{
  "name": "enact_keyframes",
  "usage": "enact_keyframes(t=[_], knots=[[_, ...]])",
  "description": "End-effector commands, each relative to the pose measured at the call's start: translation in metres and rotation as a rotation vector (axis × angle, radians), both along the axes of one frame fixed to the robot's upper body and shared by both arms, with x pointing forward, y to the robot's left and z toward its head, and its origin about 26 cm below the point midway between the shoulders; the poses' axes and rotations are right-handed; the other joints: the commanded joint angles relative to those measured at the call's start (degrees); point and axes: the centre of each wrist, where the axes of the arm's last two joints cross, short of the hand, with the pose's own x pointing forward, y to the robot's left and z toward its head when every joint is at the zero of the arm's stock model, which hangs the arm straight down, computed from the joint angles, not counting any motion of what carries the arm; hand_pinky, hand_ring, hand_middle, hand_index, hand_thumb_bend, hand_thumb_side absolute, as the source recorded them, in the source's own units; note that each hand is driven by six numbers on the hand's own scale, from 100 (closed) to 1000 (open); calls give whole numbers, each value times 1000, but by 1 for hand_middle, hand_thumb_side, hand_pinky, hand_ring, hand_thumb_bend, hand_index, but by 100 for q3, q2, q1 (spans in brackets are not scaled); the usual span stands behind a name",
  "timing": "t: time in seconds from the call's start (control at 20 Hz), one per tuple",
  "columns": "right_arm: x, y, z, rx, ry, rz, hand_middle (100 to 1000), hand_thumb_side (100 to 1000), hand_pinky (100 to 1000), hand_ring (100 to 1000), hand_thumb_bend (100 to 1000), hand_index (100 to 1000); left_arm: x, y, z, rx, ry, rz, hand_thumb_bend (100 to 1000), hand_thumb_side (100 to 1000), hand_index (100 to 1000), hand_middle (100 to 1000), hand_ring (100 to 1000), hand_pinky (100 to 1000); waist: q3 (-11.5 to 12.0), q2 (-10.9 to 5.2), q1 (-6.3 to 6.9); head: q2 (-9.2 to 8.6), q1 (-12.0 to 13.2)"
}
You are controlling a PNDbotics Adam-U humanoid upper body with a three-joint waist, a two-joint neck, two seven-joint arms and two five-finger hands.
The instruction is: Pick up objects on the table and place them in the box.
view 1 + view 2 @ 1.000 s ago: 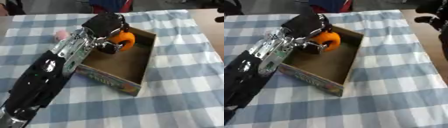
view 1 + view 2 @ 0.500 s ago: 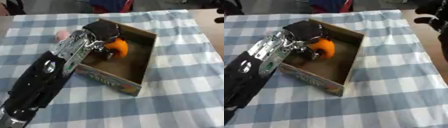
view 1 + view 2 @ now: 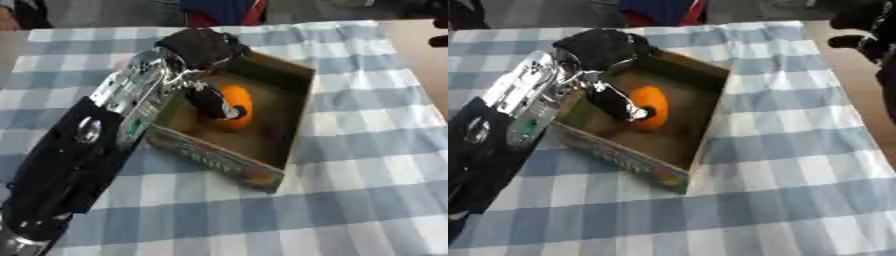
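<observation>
An open cardboard box (image 3: 293,125) with a printed front wall stands askew in the middle of the blue-checked table. An orange round object (image 3: 240,102) lies on the box floor. My left arm comes in from the lower left, and my left hand (image 3: 199,46) hangs over the box's back left corner. Its black fingers (image 3: 614,102) reach down into the box and curl against the left side of the orange object. My right hand (image 3: 866,29) shows only as a dark shape at the upper right corner, off the table's edge.
The checked tablecloth (image 3: 367,200) spreads in front of the box and to its right. The table's right edge (image 3: 843,75) runs close to my right hand. My left forearm (image 3: 79,160) covers the table's left part.
The left hand has lowered the orange object from inside the box's opening down to the box floor. Its fingers now stretch further down into the box.
</observation>
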Motion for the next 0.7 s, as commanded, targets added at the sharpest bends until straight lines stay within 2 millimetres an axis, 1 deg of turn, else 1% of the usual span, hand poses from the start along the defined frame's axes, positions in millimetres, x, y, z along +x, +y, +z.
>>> enact_keyframes(t=[0.05, 0.1, 0.2, 0.25, 0.35, 0.4, 0.45, 0.5, 0.7], knots=[[-4, -3, 9, -9, -33, -5, 647, 1000, 691, 746, 100, 870, -12, 12, 26, -76, -140, 2, 699, 741, 960, 808, 851, 422, 10, -117, -34, -77, -30], [-4, -3, 8, -8, -33, -5, 647, 1000, 691, 746, 100, 870, -15, 16, 31, -97, -172, 2, 704, 756, 956, 802, 847, 415, 16, -118, -37, -81, -34], [-4, -4, 8, -8, -32, -7, 647, 1000, 691, 746, 100, 870, -20, 26, 40, -142, -222, 6, 662, 733, 949, 793, 839, 401, 28, -120, -42, -86, -46], [-4, -4, 8, -8, -33, -8, 647, 1000, 691, 746, 100, 870, -22, 33, 45, -166, -240, 14, 656, 730, 949, 792, 838, 399, 33, -121, -44, -87, -51], [-4, -5, 8, -8, -33, -12, 647, 1000, 691, 746, 100, 870, -24, 50, 56, -211, -257, 46, 581, 676, 945, 786, 831, 389, 46, -123, -46, -79, -70], [-4, -5, 8, -9, -33, -14, 647, 1000, 691, 746, 100, 870, -23, 59, 60, -228, -255, 68, 546, 650, 946, 790, 832, 391, 54, -124, -45, -74, -79], [-4, -6, 8, -9, -33, -16, 647, 1000, 691, 746, 100, 870, -22, 69, 64, -238, -249, 93, 535, 641, 946, 791, 832, 392, 60, -126, -45, -66, -86], [-4, -6, 8, -10, -33, -17, 647, 1000, 691, 746, 100, 870, -20, 79, 67, -240, -240, 124, 513, 604, 949, 798, 836, 399, 69, -128, -43, -56, -96], [-4, -7, 8, -11, -35, -22, 648, 1000, 691, 746, 100, 870, -8, 115, 72, -246, -175, 242, 492, 558, 954, 806, 842, 409, 90, -126, -54, -21, -91]])
